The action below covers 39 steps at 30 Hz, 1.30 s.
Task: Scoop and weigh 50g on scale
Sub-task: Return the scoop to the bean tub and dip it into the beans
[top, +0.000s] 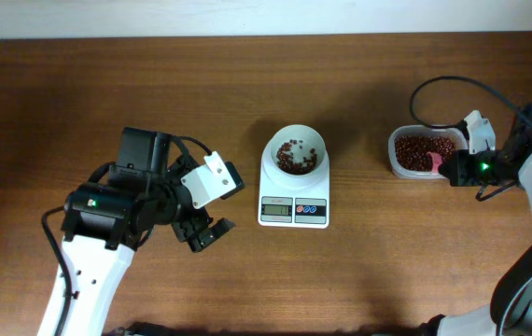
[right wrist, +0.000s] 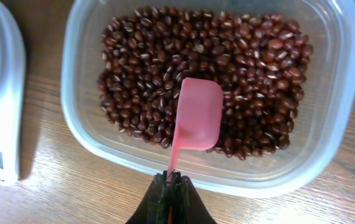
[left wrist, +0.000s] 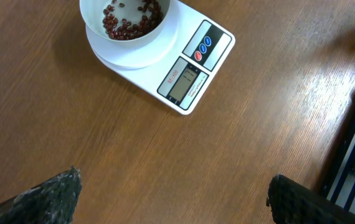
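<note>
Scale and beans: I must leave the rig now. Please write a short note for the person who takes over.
Left gripper: open, empty, above the table, left of the scale.
Right gripper: shut on the handle of the pink scoop. The scoop is inside the clear tub, over the beans, and no beans show on it.
Done: a small heap of beans is in the bowl on the scale.
Left: the display cannot be read here, so check it. Probably more scoops are needed to reach the target.

The scale point(top: 293, 201) readout is too small to read. From the left wrist, the bowl point(left wrist: 89, 25) on the scale is cropped at the top.
</note>
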Tool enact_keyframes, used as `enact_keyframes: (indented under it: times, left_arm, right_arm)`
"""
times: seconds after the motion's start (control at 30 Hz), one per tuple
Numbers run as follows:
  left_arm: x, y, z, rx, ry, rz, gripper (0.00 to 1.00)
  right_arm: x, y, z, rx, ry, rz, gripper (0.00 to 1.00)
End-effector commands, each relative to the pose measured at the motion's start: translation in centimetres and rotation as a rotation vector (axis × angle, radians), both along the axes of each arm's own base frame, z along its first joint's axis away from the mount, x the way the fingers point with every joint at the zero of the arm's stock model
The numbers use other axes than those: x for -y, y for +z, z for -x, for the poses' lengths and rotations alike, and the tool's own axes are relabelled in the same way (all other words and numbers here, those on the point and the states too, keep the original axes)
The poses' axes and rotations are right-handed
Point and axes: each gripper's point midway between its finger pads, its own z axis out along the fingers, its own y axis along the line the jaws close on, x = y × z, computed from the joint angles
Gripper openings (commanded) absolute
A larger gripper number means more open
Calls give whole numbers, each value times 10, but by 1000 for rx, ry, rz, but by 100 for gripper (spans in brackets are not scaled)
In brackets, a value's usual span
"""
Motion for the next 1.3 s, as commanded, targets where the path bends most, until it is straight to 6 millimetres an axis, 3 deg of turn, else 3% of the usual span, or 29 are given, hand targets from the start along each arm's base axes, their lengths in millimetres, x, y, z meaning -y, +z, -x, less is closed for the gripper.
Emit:
enact_keyframes:
  times: [0.0,0.4,0.6,0.8,1.27]
  left_arm:
    - [0,0,0,-6,10,6,99]
    - [0,0,0,-6,10,6,99]
    - [0,0,0,-6,10,6,99]
    - [0,0,0,-6,10,6,99]
    - [0,0,0,-6,10,6,99]
  right_arm:
    - [-12,5,-4,18,-3,-93,4]
    - [-28,4,-4,39,0,-196,4]
    - [-38,-17,-7,-5,6,-295,4]
    - [-39,-19,-10,-8,-10,-332,4]
    - [-15,14,-22,148,-92,-538,4]
